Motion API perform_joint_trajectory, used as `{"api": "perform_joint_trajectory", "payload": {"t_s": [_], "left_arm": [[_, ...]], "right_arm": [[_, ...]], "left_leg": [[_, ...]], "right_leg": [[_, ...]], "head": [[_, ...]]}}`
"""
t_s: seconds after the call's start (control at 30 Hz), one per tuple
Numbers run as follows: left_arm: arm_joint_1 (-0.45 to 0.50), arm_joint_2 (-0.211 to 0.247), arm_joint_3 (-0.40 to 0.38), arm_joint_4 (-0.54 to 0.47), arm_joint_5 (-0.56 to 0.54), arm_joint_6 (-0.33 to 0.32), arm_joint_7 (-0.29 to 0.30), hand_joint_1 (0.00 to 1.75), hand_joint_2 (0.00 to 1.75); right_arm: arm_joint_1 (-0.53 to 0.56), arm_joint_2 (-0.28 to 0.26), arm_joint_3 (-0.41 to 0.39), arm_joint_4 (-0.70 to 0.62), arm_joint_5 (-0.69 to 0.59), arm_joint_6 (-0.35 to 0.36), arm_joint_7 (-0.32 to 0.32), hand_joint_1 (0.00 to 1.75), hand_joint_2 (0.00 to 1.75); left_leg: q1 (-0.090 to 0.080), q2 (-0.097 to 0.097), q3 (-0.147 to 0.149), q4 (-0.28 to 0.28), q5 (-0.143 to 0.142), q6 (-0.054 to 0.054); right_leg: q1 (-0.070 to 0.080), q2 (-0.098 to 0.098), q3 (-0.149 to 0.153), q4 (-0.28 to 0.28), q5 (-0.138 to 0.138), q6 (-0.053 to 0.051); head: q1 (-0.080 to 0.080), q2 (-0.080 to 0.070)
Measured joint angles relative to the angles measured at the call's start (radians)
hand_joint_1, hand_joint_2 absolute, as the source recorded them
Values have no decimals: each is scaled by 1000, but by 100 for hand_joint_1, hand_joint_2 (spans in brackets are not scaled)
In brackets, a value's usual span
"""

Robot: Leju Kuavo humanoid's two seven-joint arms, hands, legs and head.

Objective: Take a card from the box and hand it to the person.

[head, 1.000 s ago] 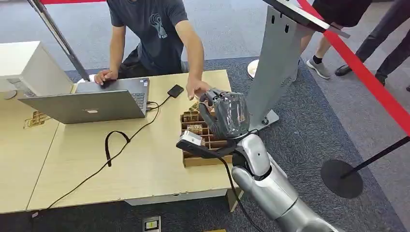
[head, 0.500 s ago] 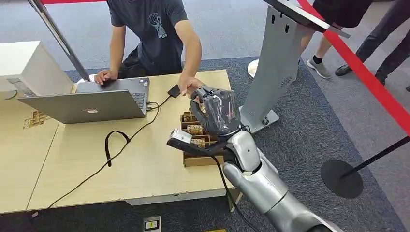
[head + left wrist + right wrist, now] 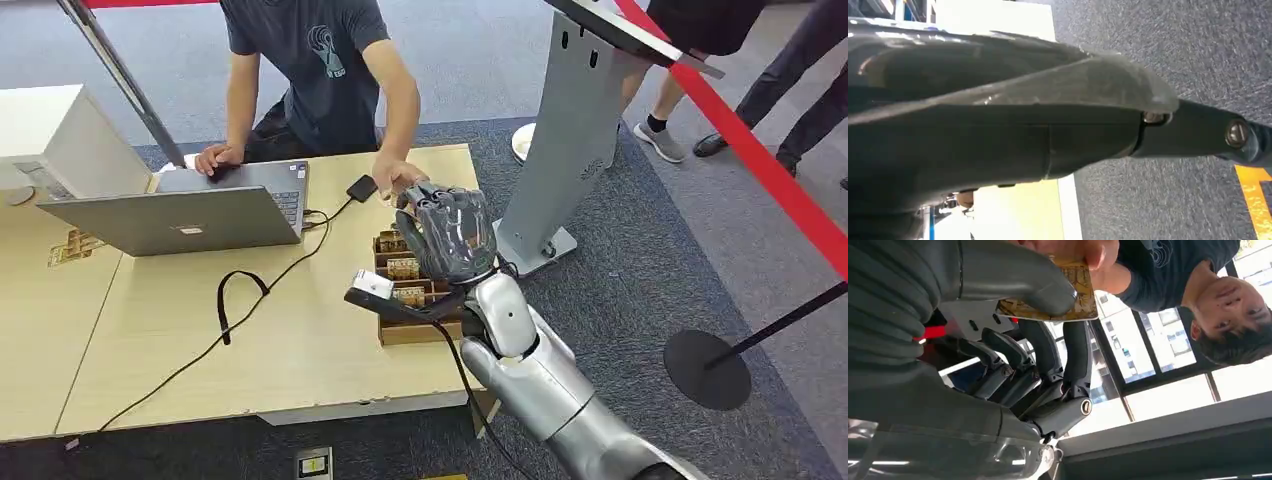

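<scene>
- Laptop (image 3: 200,215) sits toward the table's (image 3: 150,340) far left part, its cable trailing across the middle; nothing there concerns me
- Box (image 3: 405,290) rests at the table's right edge, with my right hand (image 3: 448,232) raised just above its far end
- In the right wrist view the card (image 3: 1058,295) is pinched between my thumb and fingers (image 3: 1075,347), and the person's hand (image 3: 1073,250) already grips its other end
- Risk as I judge it: if I keep gripping, the card bends or gets tugged; letting go before their hold is firm drops it into the box
- Left hand (image 3: 998,135): I cannot tell how its fingers lie
</scene>
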Motion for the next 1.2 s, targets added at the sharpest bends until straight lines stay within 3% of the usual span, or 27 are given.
{"api": "perform_joint_trajectory", "payload": {"t_s": [0.03, 0.07, 0.1, 0.13, 0.17, 0.87, 1.2], "left_arm": [[0, 0, 0, 0, 0, 0, 0, 0, 0], [0, 0, 0, 0, 0, 0, 0, 0, 0], [0, 0, 0, 0, 0, 0, 0, 0, 0], [0, 0, -1, 0, 0, 0, 0, 0, 0], [0, 0, -1, 0, 0, 0, 0, 0, 0], [0, 0, -1, 0, 22, 2, 3, 0, 0], [0, 0, -1, 0, 35, 7, 9, 0, 0]], "right_arm": [[0, 0, 0, 0, 0, 0, 1, 175, 175], [0, -1, 0, 0, 0, 0, 2, 138, 175], [0, -2, 0, 0, 0, 1, 3, 65, 175], [1, -3, 0, -1, -1, 3, 3, 45, 175], [1, -3, 0, -2, -4, 3, 3, 3, 175], [3, -6, 0, -6, -76, 30, -12, 0, 175], [13, -6, -1, -20, -169, 87, -12, 0, 175]], "left_leg": [[0, 0, 0, 0, 0, 0], [0, 0, 0, 0, 0, 0], [0, 0, 0, 0, 0, 0], [0, 0, 0, 0, 0, 0], [0, 0, 0, 0, 0, 0], [0, 0, 0, 0, 0, 0], [0, 0, 0, 0, 0, 0]], "right_leg": [[0, 0, 0, 0, 0, 0], [0, 0, 0, 0, 0, 0], [0, 0, 0, 0, 0, 0], [0, 0, 0, 0, 0, 0], [0, 0, 0, 0, 0, 0], [0, 0, 0, 0, 0, 0], [0, 0, 0, 0, 0, 0]], "head": [[0, 0], [0, 0], [0, 0], [0, 0], [0, 0], [0, 0], [0, 0]]}}
